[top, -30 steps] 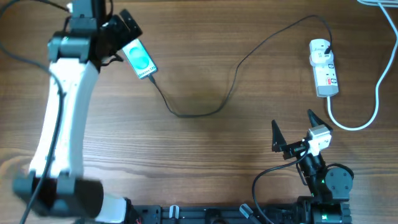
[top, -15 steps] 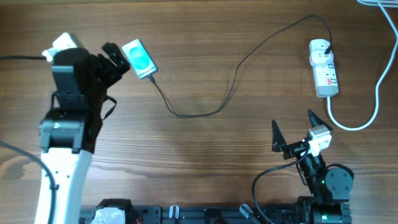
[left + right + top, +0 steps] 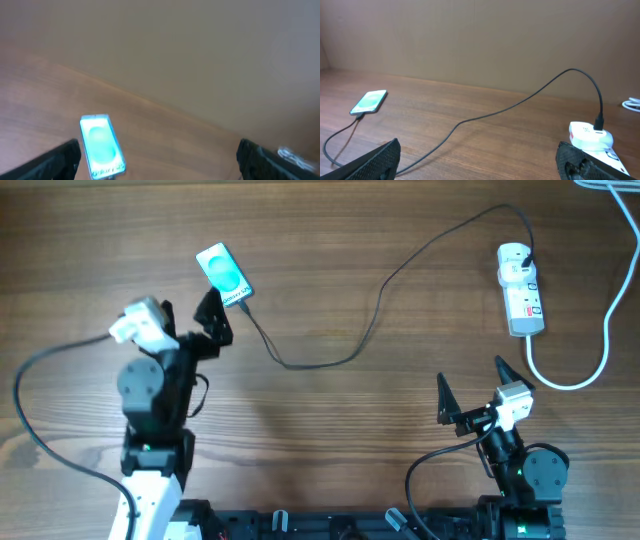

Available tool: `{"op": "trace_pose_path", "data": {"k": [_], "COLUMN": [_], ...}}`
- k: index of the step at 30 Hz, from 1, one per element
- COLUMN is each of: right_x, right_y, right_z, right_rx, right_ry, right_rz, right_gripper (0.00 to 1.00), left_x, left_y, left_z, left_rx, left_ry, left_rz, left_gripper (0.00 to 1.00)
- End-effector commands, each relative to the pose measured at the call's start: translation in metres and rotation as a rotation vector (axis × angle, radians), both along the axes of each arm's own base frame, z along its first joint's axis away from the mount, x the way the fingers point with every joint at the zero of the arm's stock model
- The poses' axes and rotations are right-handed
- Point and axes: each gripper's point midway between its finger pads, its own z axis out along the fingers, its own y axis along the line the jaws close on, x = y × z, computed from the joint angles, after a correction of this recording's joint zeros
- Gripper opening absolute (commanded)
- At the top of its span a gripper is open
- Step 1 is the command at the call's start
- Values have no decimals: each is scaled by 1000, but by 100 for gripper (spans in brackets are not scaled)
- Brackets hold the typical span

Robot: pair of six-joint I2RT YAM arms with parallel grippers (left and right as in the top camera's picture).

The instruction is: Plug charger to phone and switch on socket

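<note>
The phone [image 3: 223, 274] lies flat on the table at the back left, its teal screen lit. It also shows in the left wrist view [image 3: 101, 146] and the right wrist view [image 3: 369, 102]. The black charger cable [image 3: 372, 320] meets the phone's near end, loops across the table, and its plug [image 3: 526, 256] sits in the white socket strip [image 3: 521, 295] at the back right. My left gripper [image 3: 190, 317] is open and empty, just in front of the phone and apart from it. My right gripper [image 3: 472, 385] is open and empty, in front of the socket [image 3: 590, 138].
The socket's thick white lead [image 3: 590, 360] curves off the strip's near end to the right and up past the table's back right corner. A wall rises behind the table's far edge [image 3: 470, 82].
My left arm has drawn back from the phone toward the table's front. The phone, the cable and my right arm have stayed where they were.
</note>
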Motion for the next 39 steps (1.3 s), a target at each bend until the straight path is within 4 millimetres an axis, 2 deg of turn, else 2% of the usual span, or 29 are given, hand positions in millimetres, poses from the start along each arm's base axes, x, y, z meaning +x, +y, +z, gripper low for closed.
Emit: {"op": "trace_pose_path", "data": {"k": [1,3,7,12,16,23,33,39], "right_x": [-1,-1,-1,-1,-1,-1,-1,-1], "right_y": [0,0,0,0,0,0,0,0], "right_z": [2,2,2,2,2,2,2,2], "right_rx": [0,0,0,0,0,0,1,1], "right_ry": [-10,-10,-10,-11,-10,-10,-9,-9], "right_rz": [1,1,1,1,1,1,1,1], "right_gripper": [100,100,100,100,100,100,100,99], "left_x": [-22,-33,-44,-54,-60,-75,-93,-95], "left_y": [0,0,0,0,1,5,28,36], "left_z": [-37,-56,-78,-91,-107,-123,-125,-99], "left_rx": [22,22,22,22,23,27,34,44], "left_ry": [-27,-22,16,28,100,177,186,75], "left_rz": [-9,-9,-9,-9,-5,17,127,161], "left_gripper": [100,100,100,100,100,100,100,100]}}
